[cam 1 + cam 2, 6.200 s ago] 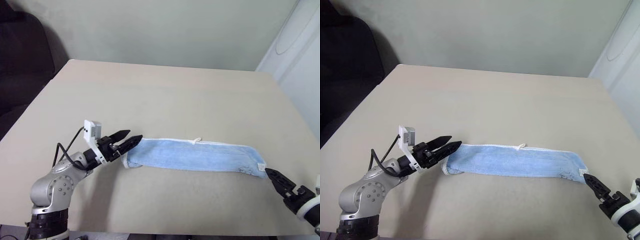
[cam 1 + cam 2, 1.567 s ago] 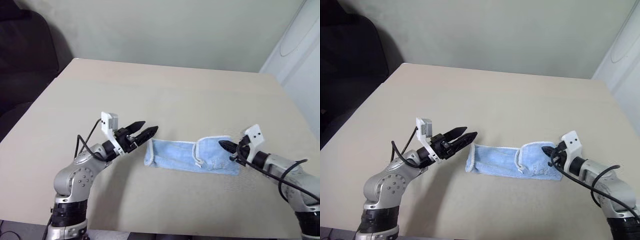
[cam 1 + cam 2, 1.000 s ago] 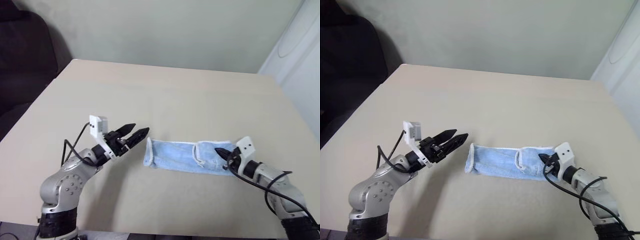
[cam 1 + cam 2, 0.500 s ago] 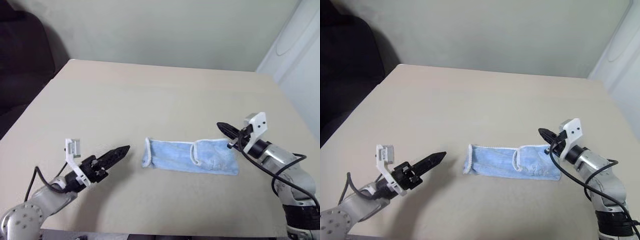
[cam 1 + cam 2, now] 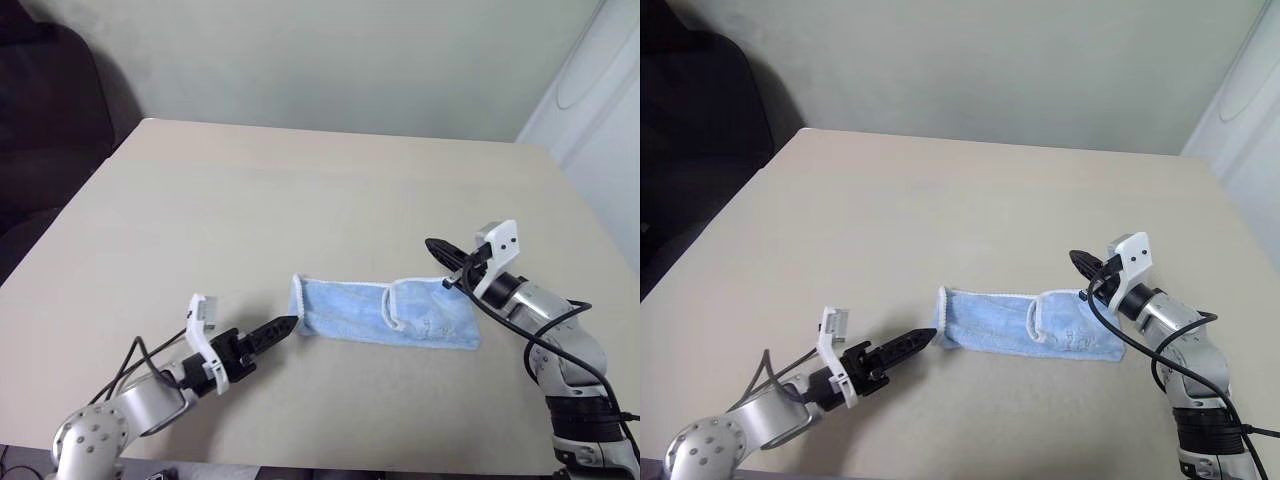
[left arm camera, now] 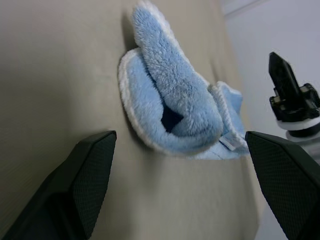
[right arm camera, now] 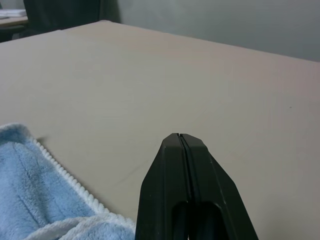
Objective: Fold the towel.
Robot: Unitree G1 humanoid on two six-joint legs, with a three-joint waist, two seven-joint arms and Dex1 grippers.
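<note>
A light blue towel [image 5: 1030, 323] lies folded into a short band on the beige table [image 5: 940, 210], its long side running left to right. A white stitched edge runs along its left end and curls across the top layer near the middle. The left gripper [image 5: 922, 340] lies low over the table, its black tips just at the towel's left end. The right gripper [image 5: 1080, 262] hangs above the towel's right end, apart from the cloth, pointing toward the left with its fingers pressed together. A dark chair [image 5: 690, 120] stands beyond the table's far left corner.
</note>
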